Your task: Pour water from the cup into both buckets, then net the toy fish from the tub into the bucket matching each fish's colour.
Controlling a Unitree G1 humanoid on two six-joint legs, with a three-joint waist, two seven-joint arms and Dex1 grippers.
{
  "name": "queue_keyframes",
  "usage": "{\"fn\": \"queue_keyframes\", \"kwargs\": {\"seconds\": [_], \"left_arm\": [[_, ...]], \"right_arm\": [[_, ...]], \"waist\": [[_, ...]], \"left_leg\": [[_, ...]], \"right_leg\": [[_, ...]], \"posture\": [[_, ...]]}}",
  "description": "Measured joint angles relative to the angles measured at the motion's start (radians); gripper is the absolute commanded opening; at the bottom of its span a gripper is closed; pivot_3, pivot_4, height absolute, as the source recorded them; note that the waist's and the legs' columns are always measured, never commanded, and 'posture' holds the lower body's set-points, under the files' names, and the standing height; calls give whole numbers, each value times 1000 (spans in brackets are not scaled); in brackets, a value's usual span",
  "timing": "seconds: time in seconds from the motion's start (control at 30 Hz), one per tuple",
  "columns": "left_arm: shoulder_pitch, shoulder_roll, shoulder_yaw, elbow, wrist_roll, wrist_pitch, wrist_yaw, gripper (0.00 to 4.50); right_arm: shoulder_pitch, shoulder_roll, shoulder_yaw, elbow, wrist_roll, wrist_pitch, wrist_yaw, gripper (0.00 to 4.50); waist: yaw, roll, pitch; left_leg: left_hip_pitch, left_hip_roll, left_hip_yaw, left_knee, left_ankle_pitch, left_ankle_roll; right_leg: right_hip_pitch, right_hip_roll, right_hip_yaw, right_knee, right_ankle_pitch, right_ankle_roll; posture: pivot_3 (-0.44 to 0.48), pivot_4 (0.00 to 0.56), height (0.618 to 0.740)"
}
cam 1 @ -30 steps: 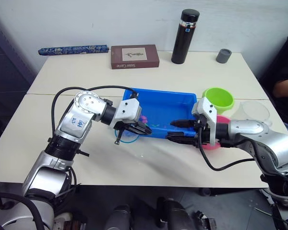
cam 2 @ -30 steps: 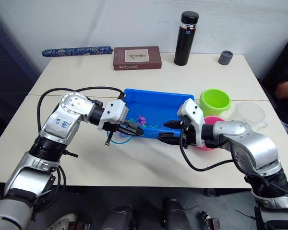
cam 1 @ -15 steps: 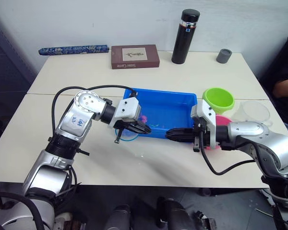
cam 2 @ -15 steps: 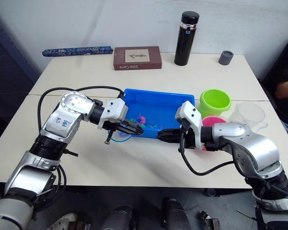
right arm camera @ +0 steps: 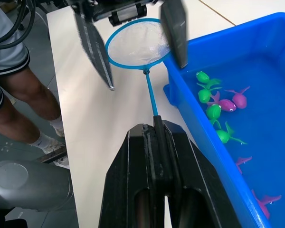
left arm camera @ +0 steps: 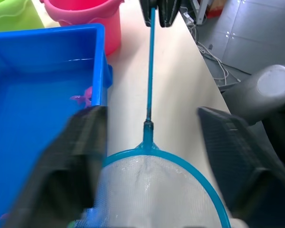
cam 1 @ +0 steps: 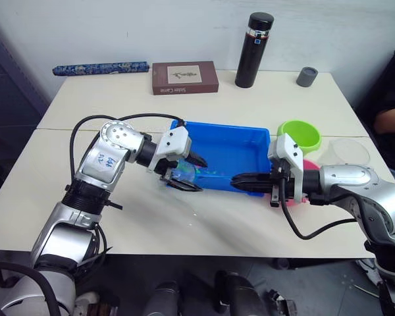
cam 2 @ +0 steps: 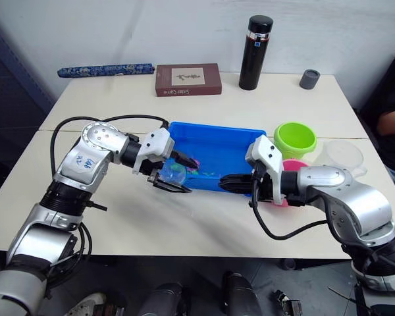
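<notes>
The pale worktop (cam 1: 118, 217) is made of 2 slabs with a seam running across it. At the far edge lie a blue patterned roll (cam 1: 100, 68), a brown book (cam 1: 184, 78), a black flask (cam 1: 253, 50) standing upright and a small grey cap (cam 1: 307, 76). Nearer sits the blue tub (cam 1: 234, 141), with a green bucket (cam 1: 300, 135), a pink bucket (cam 2: 291, 166) and the clear cup (cam 1: 351, 153) to its right.

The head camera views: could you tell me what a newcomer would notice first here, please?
Two arms meet over a bright blue tub holding green and pink toy fish. The right gripper is shut on the net's thin blue handle, while the left gripper's open fingers straddle the hoop beside the tub's near rim.
</notes>
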Motion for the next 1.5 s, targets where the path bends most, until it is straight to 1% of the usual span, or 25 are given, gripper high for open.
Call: {"fn": "queue_keyframes", "kwargs": {"seconds": [0.2, 0.33, 0.47, 0.53, 0.6, 0.63, 0.77, 0.9, 1.07, 1.23, 1.37, 1.5], "left_arm": [[-122, 45, 130, -9, -86, 144, 42, 4444], [-150, 98, 215, -9, -112, 214, 100, 4444], [-155, 172, 306, -5, -142, 280, 166, 4444], [-150, 222, 354, -2, -150, 307, 194, 4444], [-115, 269, 387, -11, -151, 308, 204, 4444], [-70, 289, 400, -26, -151, 308, 207, 4444], [113, 310, 405, -84, -189, 349, 177, 4444], [216, 326, 400, -158, -221, 353, 140, 4444], [269, 331, 398, -210, -260, 356, 111, 4444], [310, 385, 378, -245, -260, 362, 90, 4444], [347, 392, 356, -263, -260, 365, 88, 4444], [350, 392, 356, -282, -262, 367, 100, 4444]], "right_arm": [[7, -13, 0, 0, -1, -1, 9, 0], [40, -23, -2, 0, -3, -3, 10, 0], [34, -24, -41, 9, -5, -3, -8, 0], [-7, -27, -52, 50, -22, -5, -27, 0], [-43, -33, -60, 89, -49, -24, -37, 0], [-60, -39, -64, 114, -68, -37, -40, 0], [-152, -46, -26, 217, -165, -97, -45, 0], [-241, -64, 54, 342, -323, -240, -33, 0], [-264, -134, 150, 461, -502, -433, 45, 0], [-265, -200, 190, 512, -626, -580, 126, 0], [-263, -208, 199, 525, -682, -648, 167, 0], [-262, -207, 206, 532, -727, -685, 193, 0]], "waist": [[0, 0, 0], [-3, 0, 0], [-5, 0, 0], [-10, 0, 0], [-12, 1, 0], [-14, 1, 0], [-21, 1, 0], [-23, 1, 0], [-25, 1, 1], [-27, 3, 2], [-28, 4, 2], [-27, 4, 2]], "left_leg": [[0, 0, 0, 0, 0, 0], [0, 0, 0, 0, 0, 0], [0, 0, 0, 0, 0, 0], [0, 0, 0, 0, 0, 0], [0, 0, 0, 0, 0, 0], [0, 0, 0, -1, 0, -1], [0, 0, 0, 0, 0, -1], [0, 0, 0, -1, 0, -1], [-2, 0, 0, -1, 0, -1], [-2, 0, 0, -1, 0, -1], [-1, 0, 0, -1, 0, -1], [-1, 0, 0, -1, 0, -1]], "right_leg": [[0, 0, 0, 0, 0, 0], [0, 0, 0, 0, 0, 0], [0, 0, 0, 0, 0, 0], [0, 0, 0, 0, 0, 0], [0, 0, 0, 0, 0, 0], [0, 0, 0, 0, 0, 0], [0, 0, 0, 0, 0, 0], [-1, -1, 0, -1, 0, 0], [-2, 0, 0, -2, 0, 0], [-2, 0, 0, -2, 0, 0], [-2, 0, 1, -1, 0, 0], [-2, 0, 1, -1, 0, 0]], "posture": [[0, 150, 740], [0, 150, 740], [0, 150, 740], [0, 150, 740], [0, 150, 740], [0, 150, 740], [0, 150, 740], [0, 150, 740], [0, 150, 740], [0, 150, 740], [0, 150, 740], [0, 150, 740]]}}
